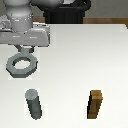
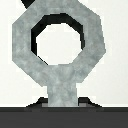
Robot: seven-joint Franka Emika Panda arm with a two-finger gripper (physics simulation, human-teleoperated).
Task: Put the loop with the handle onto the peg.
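At the exterior view's left, your gripper point(image 1: 23, 49) is clamped on the ring's point(image 1: 21, 65) handle, holding it above the table point(image 1: 80, 60), back from the peg point(image 1: 34, 104).

In the exterior view the gripper point(image 1: 23, 47) shows dark fingertips: they are below the hand on either side of the loop's handle, spread by the handle's width, and the loop's handle is hidden where it runs up into them. The arm is cut off by the exterior view's left and top edges. In the wrist view the handle's end vanishes behind the dark gripper point(image 2: 62, 107) band, and the picture is coarse.
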